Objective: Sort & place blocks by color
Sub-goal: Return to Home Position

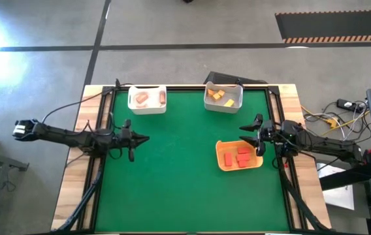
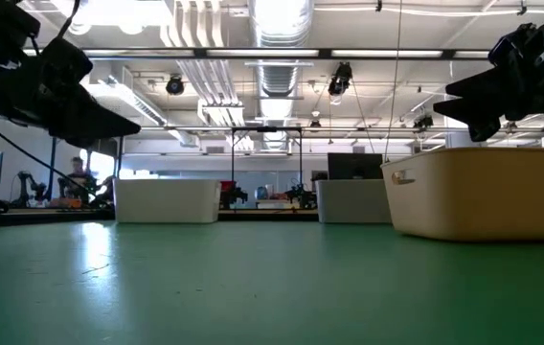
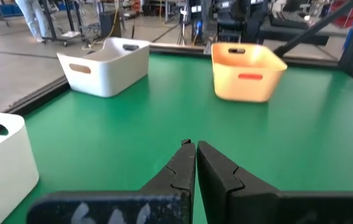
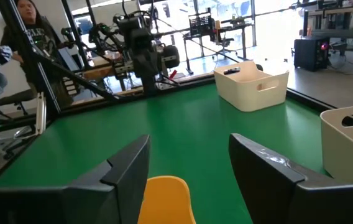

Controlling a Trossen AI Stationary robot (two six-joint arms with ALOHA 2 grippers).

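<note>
left arm [image 1: 68, 136]: slim dark links, knuckled at the joints, with a white-marked part at the outer end.
left gripper [image 3: 192, 144]: two black tapering fingers [image 3: 176, 171] with notched inner edges; faint pale scrawl on the black bar behind them.
right arm [image 1: 322, 145]: same dark, jointed build.
right gripper [image 4: 189, 149]: broad, flat-faced black fingers, one glossy and scuffed on top.
cables [image 1: 91, 189]: black, trailing from the arms.
</note>
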